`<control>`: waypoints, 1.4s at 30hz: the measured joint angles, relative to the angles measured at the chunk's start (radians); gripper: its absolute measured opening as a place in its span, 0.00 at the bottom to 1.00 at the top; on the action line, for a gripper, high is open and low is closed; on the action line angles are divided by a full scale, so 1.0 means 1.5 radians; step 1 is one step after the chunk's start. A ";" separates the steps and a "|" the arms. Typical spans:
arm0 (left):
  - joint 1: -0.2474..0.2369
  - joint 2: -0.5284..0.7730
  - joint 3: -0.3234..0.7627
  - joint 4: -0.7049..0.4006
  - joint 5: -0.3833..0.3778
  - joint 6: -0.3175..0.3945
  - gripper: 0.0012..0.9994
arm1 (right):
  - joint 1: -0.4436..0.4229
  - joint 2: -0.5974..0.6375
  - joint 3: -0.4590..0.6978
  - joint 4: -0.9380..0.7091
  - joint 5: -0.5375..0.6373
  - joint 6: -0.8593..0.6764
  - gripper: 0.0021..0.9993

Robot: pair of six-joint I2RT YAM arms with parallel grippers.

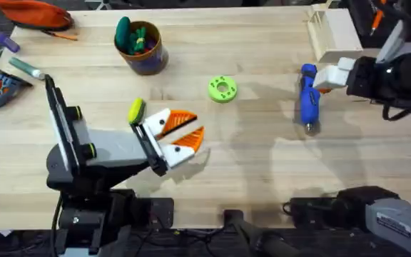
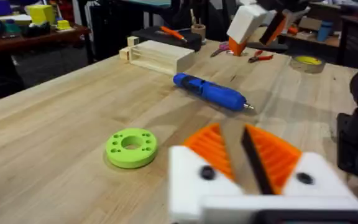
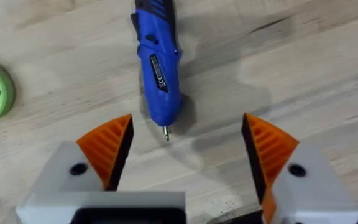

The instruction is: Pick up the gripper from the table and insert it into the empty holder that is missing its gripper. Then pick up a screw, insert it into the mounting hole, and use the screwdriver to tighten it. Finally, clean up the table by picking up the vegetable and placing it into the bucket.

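My left pincer (image 1: pixel 183 135) sits low over the bench (image 1: pixel 262 150), nearest the overhead camera, its orange ribbed pads (image 2: pixel 272 152) on white mounts drawn near each other with only a thin gap at the tips — nothing is held between them. Just behind it, touching or almost touching the white mount, lies the vegetable (image 1: pixel 136 111), a small yellow-green oblong on the wood. Ahead of that pincer and a little to one side rests a flat lime-green disc (image 2: pixel 131 147) with holes, and farther ahead the screwdriver (image 2: pixel 210 91) lies flat, its metal tip pointing away from the pale wooden box (image 2: pixel 157 55) beyond it.

My right pincer (image 3: pixel 185 146) hangs over the tip end of the screwdriver with its jaws spread wide apart — both orange pads in place, gripping nothing. The blue body runs away from it between the two pads, and the thin tip lies closer to one pad than the other; I cannot tell how far above the tool I am.

The bucket (image 1: pixel 143 48) stands well beyond my left pincer toward the far edge of the bench, holding a dark green toy and other coloured pieces.
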 joint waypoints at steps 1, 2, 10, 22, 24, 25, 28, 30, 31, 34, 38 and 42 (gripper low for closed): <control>0.000 0.000 0.000 0.000 0.000 0.000 0.20 | 0.000 0.001 0.000 0.001 0.000 0.000 0.99; 0.000 0.000 0.000 0.000 0.000 0.001 0.11 | 0.000 0.001 0.000 0.001 0.000 0.000 0.99; 0.000 0.000 0.000 0.000 0.000 0.002 0.01 | 0.000 0.001 0.000 0.001 0.000 0.000 0.99; 0.000 0.000 0.000 0.000 0.000 0.002 0.01 | 0.000 0.001 0.000 0.013 0.000 -0.001 0.99; 0.000 0.000 0.000 0.000 0.000 0.002 0.01 | 0.000 0.008 0.005 0.009 0.000 -0.003 0.99; 0.000 0.000 0.000 0.000 0.000 0.002 0.01 | 0.000 0.016 0.011 0.005 0.000 -0.004 0.99; 0.000 0.000 0.000 0.000 0.000 0.002 0.01 | 0.000 0.060 0.054 -0.013 0.000 -0.009 0.99; 0.000 0.000 0.000 0.000 0.000 0.002 0.01 | 0.000 0.096 0.092 -0.023 0.000 -0.012 0.99; 0.000 0.000 0.000 0.000 0.000 0.002 0.01 | 0.000 0.117 0.114 -0.030 0.000 -0.014 0.99; 0.000 0.000 0.000 0.000 0.000 0.002 0.01 | 0.000 0.182 0.167 -0.037 0.000 -0.026 0.99; 0.000 0.000 0.000 0.000 0.000 0.002 0.01 | -0.002 0.255 0.194 -0.032 -0.010 -0.033 0.99; 0.000 0.000 0.000 0.000 0.000 0.002 0.01 | -0.018 0.317 0.196 -0.016 -0.048 -0.047 0.99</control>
